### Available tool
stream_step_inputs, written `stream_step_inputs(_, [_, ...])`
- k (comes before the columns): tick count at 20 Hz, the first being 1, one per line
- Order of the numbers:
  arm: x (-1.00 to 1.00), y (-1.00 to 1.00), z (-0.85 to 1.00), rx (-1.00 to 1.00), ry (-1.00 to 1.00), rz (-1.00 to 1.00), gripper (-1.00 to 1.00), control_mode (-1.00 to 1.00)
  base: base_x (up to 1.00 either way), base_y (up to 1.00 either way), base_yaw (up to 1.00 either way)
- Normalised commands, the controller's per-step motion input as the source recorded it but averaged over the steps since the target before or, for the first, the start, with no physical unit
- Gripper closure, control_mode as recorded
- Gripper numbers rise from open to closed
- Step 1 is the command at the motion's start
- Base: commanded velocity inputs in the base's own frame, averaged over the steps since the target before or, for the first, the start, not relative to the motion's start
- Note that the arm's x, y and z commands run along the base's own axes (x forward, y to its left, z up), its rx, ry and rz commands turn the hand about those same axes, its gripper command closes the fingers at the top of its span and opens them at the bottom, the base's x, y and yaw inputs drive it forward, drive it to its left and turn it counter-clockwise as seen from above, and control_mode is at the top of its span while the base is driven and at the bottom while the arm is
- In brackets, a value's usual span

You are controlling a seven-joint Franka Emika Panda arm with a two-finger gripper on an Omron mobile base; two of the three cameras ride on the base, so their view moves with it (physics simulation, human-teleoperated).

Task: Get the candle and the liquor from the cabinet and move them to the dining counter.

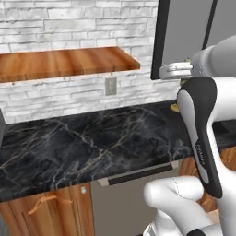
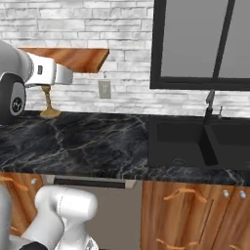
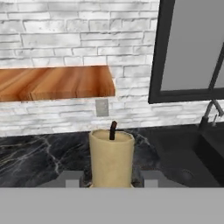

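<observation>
You'll find no readable writing anywhere. Up and left of your pincer (image 3: 112,180) juts the reddish-brown wood-grain shelf slab (image 3: 57,82), fixed to white brick wall (image 3: 65,39). Between the finger tips (image 3: 70,178) stands the short pale-yellow candle (image 3: 111,158) on its brass-gold candlestick (image 2: 48,105), long axis upright, dark wick pointing up; your pincer is clamped on it, just over the black veined marble counter (image 2: 97,141). Right of it lie a black sink (image 2: 195,144) and a dark-framed window (image 2: 195,44).
</observation>
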Motion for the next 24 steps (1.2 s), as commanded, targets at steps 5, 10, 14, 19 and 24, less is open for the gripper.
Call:
stream_step_inputs(5, [0.00,0.00,0.00,0.00,0.00,0.00,1.00,1.00,-0.75,-0.32,-0.64])
stream_step_inputs(10, [0.00,0.00,0.00,0.00,0.00,0.00,1.00,1.00,-0.22,0.00,-0.95])
stream_step_inputs(14, [0.00,0.00,0.00,0.00,0.00,0.00,1.00,1.00,0.00,0.00,-1.00])
stream_step_inputs(19, [0.00,0.00,0.00,0.00,0.00,0.00,1.00,1.00,0.00,-0.02,-0.98])
stream_step_inputs(24, [0.00,0.00,0.00,0.00,0.00,0.00,1.00,1.00,0.00,-0.28,-0.91])
